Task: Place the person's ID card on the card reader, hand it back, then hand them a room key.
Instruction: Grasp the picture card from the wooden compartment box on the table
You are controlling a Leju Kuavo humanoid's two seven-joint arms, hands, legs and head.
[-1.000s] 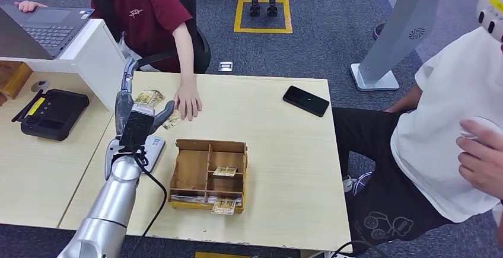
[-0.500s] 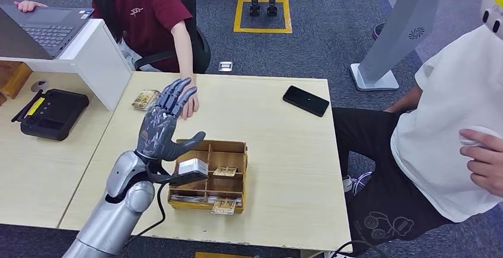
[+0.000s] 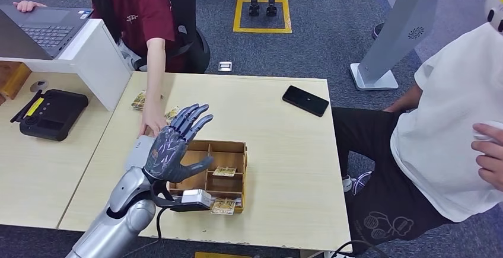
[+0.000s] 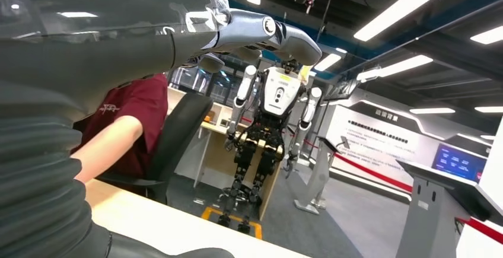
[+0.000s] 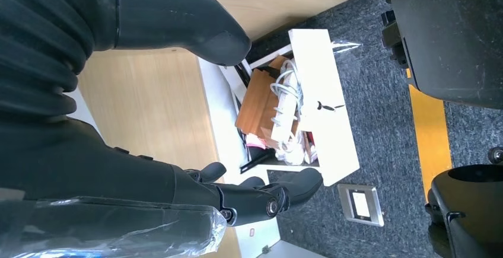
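Note:
My left hand [image 3: 173, 144] is raised above the left part of the wooden box [image 3: 236, 181], fingers spread, holding nothing; it also looms large as my left hand [image 4: 118, 32] in the left wrist view. The white card reader [image 3: 136, 151] lies just left of it. A person in a maroon shirt [image 3: 139, 12] reaches an arm down, their hand [image 3: 151, 123] at the reader's far end. A yellowish card [image 3: 172, 114] lies on the table beside that hand. Key cards [image 3: 224, 171] lie in the box. My right hand [image 5: 89, 151] hangs by the table edge, holding nothing.
More yellowish cards [image 3: 139, 99] lie at the table's far left. A black phone [image 3: 305, 100] lies at the far right. A black device [image 3: 50, 112] and a laptop [image 3: 41, 29] sit on the left desk. A person in white [image 3: 457, 127] sits at right.
My left hand moved right from the reader and drew back over the box. The person's hand moved left and nearer, from beside the cards to the reader.

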